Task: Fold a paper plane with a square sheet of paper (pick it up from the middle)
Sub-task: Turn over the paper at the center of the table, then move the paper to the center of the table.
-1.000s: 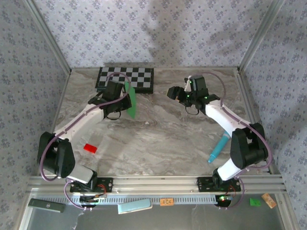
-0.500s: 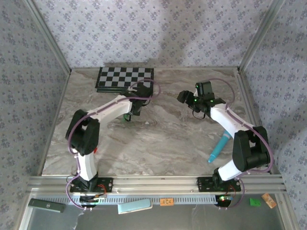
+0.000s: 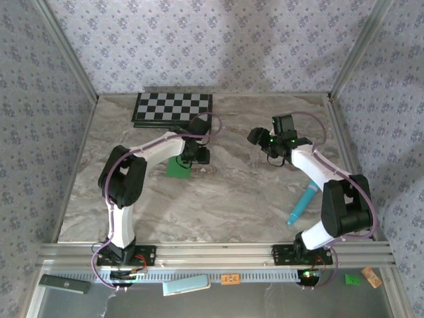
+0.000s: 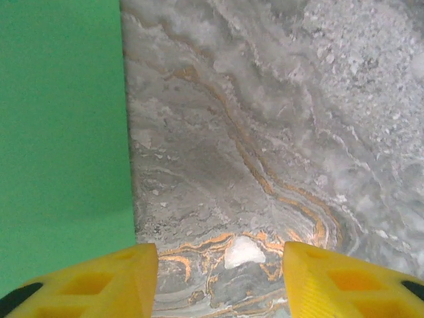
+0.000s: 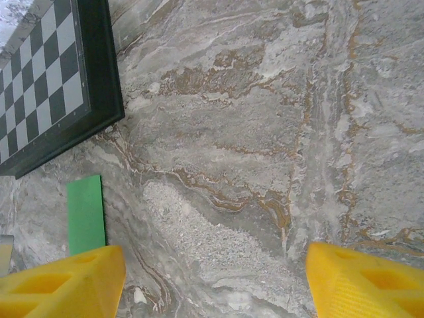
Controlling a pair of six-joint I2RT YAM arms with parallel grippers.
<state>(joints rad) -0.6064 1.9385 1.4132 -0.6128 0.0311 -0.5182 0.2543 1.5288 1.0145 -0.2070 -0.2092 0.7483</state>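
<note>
Left fingers point(image 4: 99, 281) stand parted and empty at the edge of the green paper point(image 3: 177, 167), flat on the worktop point(image 3: 232, 199) near the checkerboard point(image 3: 173, 108), while the right fingers point(image 5: 66, 285) hover wide, probably to help fold.

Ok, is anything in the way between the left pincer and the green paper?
Nothing visible. The paper lies on the table right beside the open left pincer, with no other thing between them.
</note>
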